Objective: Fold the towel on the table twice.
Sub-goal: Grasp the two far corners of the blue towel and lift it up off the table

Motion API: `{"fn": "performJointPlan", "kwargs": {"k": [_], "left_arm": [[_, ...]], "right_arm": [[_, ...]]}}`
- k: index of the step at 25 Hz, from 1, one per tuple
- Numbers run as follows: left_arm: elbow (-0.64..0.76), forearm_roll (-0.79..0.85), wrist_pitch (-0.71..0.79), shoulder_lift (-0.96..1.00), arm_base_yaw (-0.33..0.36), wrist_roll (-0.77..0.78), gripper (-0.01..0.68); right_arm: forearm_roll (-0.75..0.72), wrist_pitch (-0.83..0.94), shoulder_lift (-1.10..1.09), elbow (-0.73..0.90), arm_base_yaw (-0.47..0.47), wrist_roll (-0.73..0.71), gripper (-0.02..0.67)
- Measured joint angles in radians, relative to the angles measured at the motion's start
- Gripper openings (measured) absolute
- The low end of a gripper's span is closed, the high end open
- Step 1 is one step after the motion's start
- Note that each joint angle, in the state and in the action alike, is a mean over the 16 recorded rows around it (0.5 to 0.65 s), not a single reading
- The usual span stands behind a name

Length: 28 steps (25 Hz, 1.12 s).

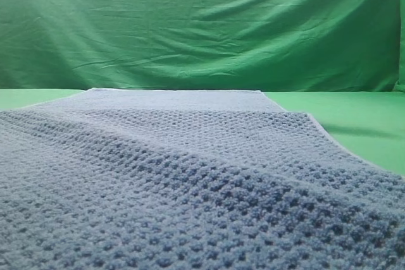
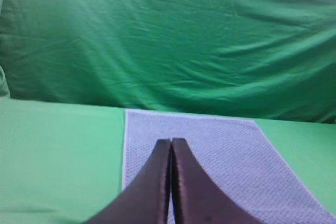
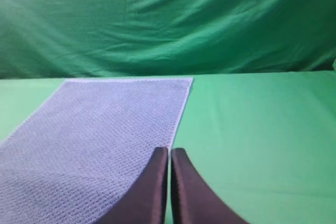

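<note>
- Wrinkled green backdrop (image 1: 202,23) hanging behind the scene.
- Flat green worktop (image 1: 361,118) below it, bare on both sides of the cloth.
- Blue-grey waffle-weave towel (image 1: 190,181) spread lengthwise on the worktop, far hem near the backdrop, not yet folded.
- Left gripper (image 2: 171,145) closed, empty, poised above the towel near its left edge.
- Right gripper (image 3: 169,153) closed, empty, at the towel's right edge.

- No text, label, brand, number or sign can be read in any view.
</note>
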Motion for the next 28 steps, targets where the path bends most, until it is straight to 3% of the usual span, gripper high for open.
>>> {"fn": "performJointPlan", "kwargs": {"k": [15, 28], "left_arm": [[-0.038, -0.001, 0.022, 0.104, -0.027, 0.017, 0.0], [-0.263, 0.077, 0.246, 0.593, -0.028, 0.014, 0.0]], "right_arm": [[-0.022, 0.115, 0.175, -0.117, 0.0, -0.082, 0.0], [-0.106, 0.34, 0.496, -0.368, 0.0, -0.061, 0.0]]}}
